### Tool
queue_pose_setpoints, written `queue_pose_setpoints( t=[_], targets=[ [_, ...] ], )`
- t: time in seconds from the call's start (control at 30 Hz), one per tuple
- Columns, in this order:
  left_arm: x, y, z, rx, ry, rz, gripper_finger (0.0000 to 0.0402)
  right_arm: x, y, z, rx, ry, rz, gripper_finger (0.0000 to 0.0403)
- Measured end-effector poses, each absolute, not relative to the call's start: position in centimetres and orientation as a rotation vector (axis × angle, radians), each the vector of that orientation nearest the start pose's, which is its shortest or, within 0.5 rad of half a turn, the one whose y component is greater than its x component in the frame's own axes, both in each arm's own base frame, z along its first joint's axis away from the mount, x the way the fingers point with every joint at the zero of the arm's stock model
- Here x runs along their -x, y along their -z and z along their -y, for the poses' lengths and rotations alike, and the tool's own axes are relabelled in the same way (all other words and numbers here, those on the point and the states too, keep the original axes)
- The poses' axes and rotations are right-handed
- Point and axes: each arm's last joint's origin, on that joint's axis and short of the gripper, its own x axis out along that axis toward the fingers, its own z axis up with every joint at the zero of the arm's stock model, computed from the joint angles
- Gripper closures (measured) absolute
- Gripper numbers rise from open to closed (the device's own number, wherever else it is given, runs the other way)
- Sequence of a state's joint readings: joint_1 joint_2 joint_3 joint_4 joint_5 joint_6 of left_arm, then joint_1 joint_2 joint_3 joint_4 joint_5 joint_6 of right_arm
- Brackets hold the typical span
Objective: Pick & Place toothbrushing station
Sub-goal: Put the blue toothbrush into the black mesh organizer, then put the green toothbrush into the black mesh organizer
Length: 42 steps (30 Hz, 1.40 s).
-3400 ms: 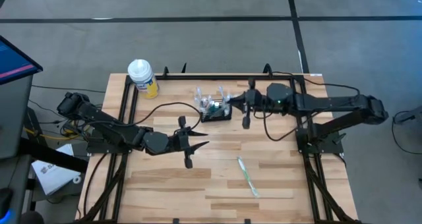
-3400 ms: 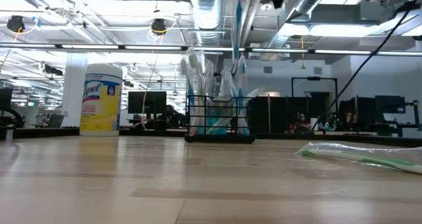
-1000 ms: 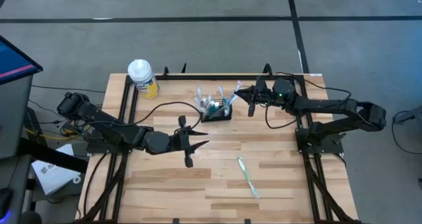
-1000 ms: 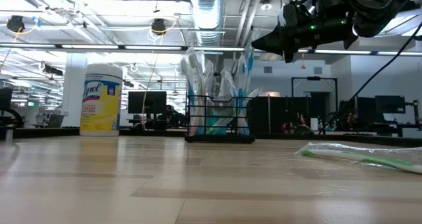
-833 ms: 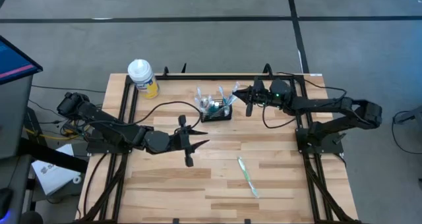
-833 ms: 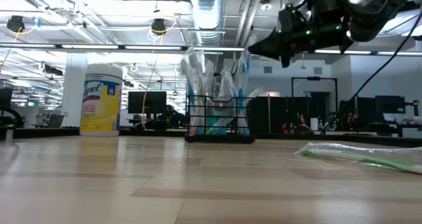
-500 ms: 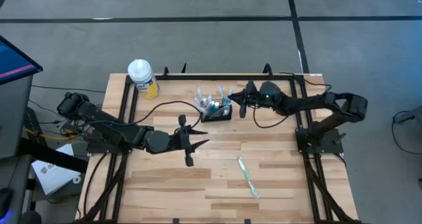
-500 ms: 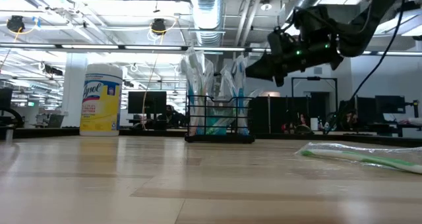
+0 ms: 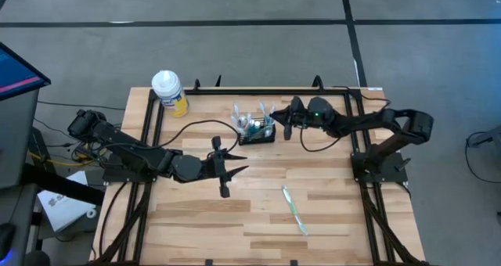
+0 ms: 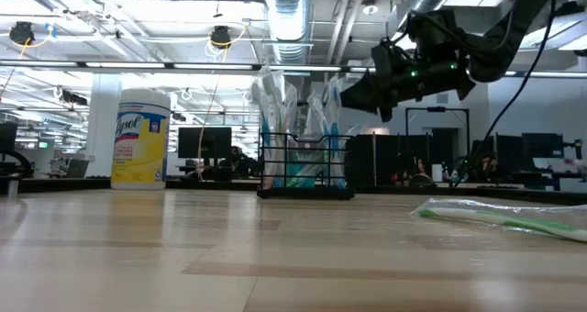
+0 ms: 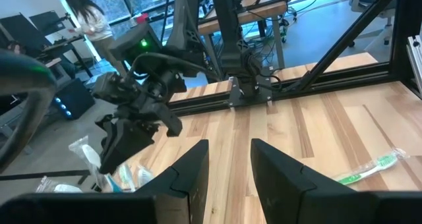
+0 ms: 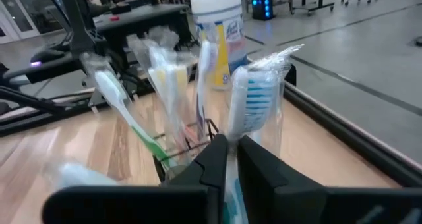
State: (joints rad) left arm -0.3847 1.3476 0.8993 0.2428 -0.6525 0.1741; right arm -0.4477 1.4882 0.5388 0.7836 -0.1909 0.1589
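Wooden planks make up the table (image 9: pixel 196 219), framed by black rails, with an open office of ducts and monitors behind it in the low view. Near the middle of the far edge stands the toothbrushing station (image 9: pixel 257 132), a small black wire-mesh holder already stuffed with wrapped toothbrushes (image 10: pixel 275 110). A white-capped yellow bottle (image 9: pixel 170 92) stands at the far left corner, and a loose wrapped toothbrush (image 9: pixel 294 210) lies toward the near right part of the surface. The right gripper (image 9: pixel 285 124) hovers just beside the holder's right side, above table level; its wrist view shows the two fingers (image 12: pixel 217 159) nearly together around the wrapper of a blue-bristled toothbrush (image 12: pixel 259 95) standing in the holder, so it looks clenched on that brush, though the contact itself is hard to confirm. The left gripper (image 9: pixel 227 172) waits over the middle of the table with its fingers spread and nothing between them. This reads as the placing step: the brush seems seated in a compartment, and the next move calls for releasing it and lifting clear without tipping the light holder.
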Motion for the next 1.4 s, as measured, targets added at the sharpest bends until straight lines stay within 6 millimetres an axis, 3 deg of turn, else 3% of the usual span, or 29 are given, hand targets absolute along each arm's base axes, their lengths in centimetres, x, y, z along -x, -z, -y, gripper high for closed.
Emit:
queue_pose_setpoints(
  t=[0.7,1.2,1.4],
  targets=[
    [-28.2,-29.0,9.5,-0.275,-0.252,-0.202,0.0294,-25.6,-18.4,11.7,-0.243,0.276,-0.189,0.0265],
    [-28.2,-29.0,9.5,-0.275,-0.252,-0.203,0.0294,-23.0,-21.9,11.1,-0.218,0.305,-0.183,0.0258],
    [-28.2,-29.0,9.5,-0.275,-0.252,-0.203,0.0294,-22.2,-23.0,9.7,-0.218,0.268,-0.202,0.0259]
  ],
)
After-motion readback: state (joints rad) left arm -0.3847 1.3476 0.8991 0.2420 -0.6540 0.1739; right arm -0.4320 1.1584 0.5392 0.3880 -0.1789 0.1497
